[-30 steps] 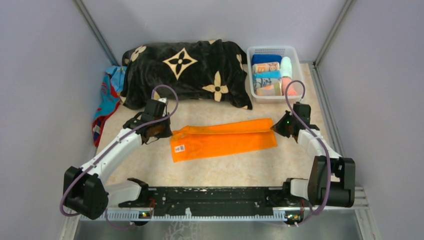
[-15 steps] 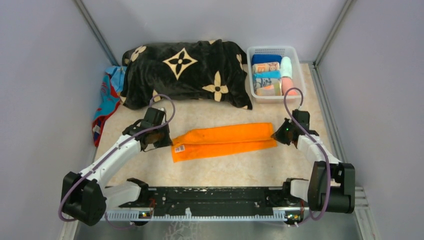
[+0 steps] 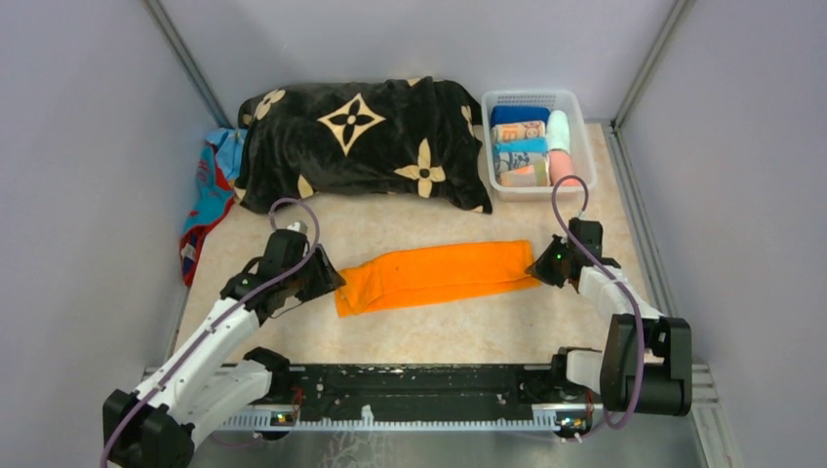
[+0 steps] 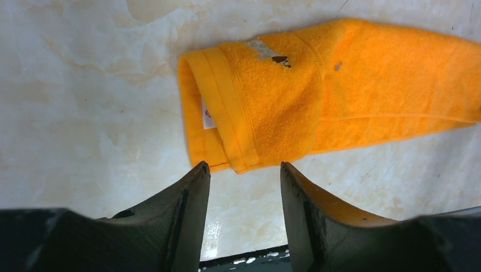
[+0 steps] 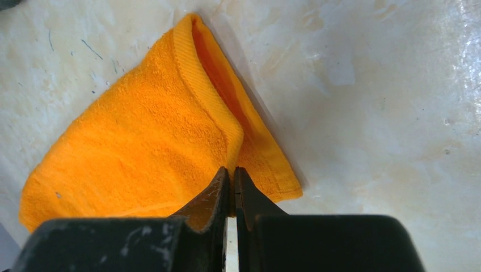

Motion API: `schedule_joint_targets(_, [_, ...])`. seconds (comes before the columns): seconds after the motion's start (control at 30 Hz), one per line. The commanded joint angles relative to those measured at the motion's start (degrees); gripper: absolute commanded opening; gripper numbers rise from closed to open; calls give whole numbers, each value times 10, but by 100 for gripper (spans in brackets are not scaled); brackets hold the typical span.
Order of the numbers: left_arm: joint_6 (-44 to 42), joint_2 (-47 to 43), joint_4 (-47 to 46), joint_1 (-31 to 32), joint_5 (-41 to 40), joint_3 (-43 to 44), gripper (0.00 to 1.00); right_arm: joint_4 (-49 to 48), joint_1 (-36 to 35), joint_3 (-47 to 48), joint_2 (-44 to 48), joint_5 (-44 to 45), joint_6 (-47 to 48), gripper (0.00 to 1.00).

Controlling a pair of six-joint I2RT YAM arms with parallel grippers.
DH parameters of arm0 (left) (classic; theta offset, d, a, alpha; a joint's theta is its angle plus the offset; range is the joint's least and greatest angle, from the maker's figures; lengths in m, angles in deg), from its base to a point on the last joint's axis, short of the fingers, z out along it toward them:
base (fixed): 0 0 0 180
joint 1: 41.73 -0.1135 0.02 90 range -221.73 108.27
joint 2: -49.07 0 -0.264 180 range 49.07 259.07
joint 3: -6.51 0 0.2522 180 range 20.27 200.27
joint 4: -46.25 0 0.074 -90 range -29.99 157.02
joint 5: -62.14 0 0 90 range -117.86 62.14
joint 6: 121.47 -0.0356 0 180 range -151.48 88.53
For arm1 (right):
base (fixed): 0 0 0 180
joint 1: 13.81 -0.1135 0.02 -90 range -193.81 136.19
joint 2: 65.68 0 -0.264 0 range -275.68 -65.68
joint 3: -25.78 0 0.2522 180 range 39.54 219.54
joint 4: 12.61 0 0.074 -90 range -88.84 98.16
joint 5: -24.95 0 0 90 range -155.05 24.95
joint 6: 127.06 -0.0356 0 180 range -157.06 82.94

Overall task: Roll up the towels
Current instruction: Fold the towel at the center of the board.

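Observation:
An orange towel [image 3: 439, 276] lies folded lengthwise into a long strip in the middle of the table. My left gripper [image 3: 327, 281] hovers open just off its left end. In the left wrist view that folded end [image 4: 340, 96] lies flat beyond my left gripper [image 4: 244, 165], free of the fingers. My right gripper [image 3: 538, 263] is shut on the hem at the strip's right end. The right wrist view shows the towel's upper layer [image 5: 142, 141] pinched between the tips of my right gripper [image 5: 232, 170]. A red-and-turquoise patterned towel [image 3: 205, 195] lies at the far left.
A big black blanket [image 3: 361, 141] with cream flowers is heaped at the back. To its right stands a white plastic basket [image 3: 533, 95] holding several rolled towels [image 3: 522, 146]. Grey walls close in both sides, and the arms' base rail [image 3: 419, 390] runs along the near edge.
My left gripper has opened, let go of the towel's left end and drawn back toward the near edge. The orange strip now lies flatter and narrower. The right gripper has kept its grip.

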Motion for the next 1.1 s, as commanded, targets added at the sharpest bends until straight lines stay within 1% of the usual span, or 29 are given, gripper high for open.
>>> schedule_joint_targets(0.0, [66, -20, -56, 3, 11, -46, 55, -29, 8, -9, 8, -19, 9, 6])
schedule_joint_targets(0.13, [94, 9, -101, 2, -7, -65, 53, -27, 8, -10, 6, -20, 16, 6])
schedule_joint_targets(0.33, [97, 74, -167, 0, -16, -71, 46, -23, 8, -8, 13, -15, 23, 6])
schedule_joint_targets(0.47, [93, 113, -176, -2, -36, -67, 43, -17, 8, -7, 15, -7, 29, 6])
schedule_joint_targets(0.67, [95, 137, -169, -4, -59, -69, 43, -16, 8, -9, 15, -7, 32, 6])
schedule_joint_targets(0.77, [94, 131, -181, -5, -56, -79, 44, -16, 8, -9, 17, -7, 34, 6])
schedule_joint_targets(0.9, [96, 143, -204, -5, -41, -87, 44, -20, 8, -11, 14, -9, 34, 6])
schedule_joint_targets(0.97, [99, 154, -216, -6, -33, -90, 43, -22, 8, -12, 13, -9, 34, 6])
schedule_joint_targets(1.07, [99, 168, -223, -5, -25, -86, 38, -23, 8, -14, 12, -8, 35, 6])
